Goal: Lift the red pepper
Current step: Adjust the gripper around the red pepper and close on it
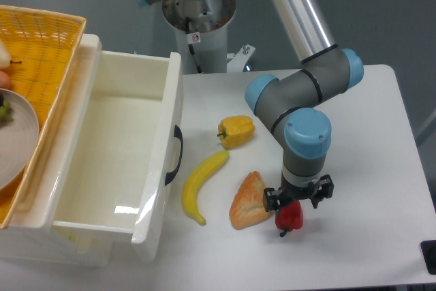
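The red pepper (291, 217) is small and glossy, with a short dark stem pointing down-left. It sits just under my gripper (297, 202), to the right of the bread wedge (248, 201). The gripper points straight down and its fingers are spread open above the pepper. The pepper rests on the table.
A yellow pepper (236, 131) and a banana (201, 187) lie left of the arm. A white open drawer bin (161, 168) stands at the left, with a yellow wicker basket (41, 39) and a plate (17, 142) beyond it. The table's front edge (327, 281) runs close below the red pepper.
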You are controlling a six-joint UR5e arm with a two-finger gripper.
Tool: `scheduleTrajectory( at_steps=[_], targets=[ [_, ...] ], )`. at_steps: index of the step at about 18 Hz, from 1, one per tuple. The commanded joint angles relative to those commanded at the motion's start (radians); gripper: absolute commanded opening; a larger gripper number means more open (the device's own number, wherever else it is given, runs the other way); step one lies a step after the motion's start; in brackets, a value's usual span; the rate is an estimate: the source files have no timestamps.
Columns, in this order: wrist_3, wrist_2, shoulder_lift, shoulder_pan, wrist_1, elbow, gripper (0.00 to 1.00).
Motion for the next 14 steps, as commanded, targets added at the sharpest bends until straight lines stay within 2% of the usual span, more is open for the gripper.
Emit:
scheduleTrajectory(
  at_steps=[14],
  targets=[
    [0.011, -0.005, -0.049, -0.009, 0.003, 0.005, 1.0]
  ],
)
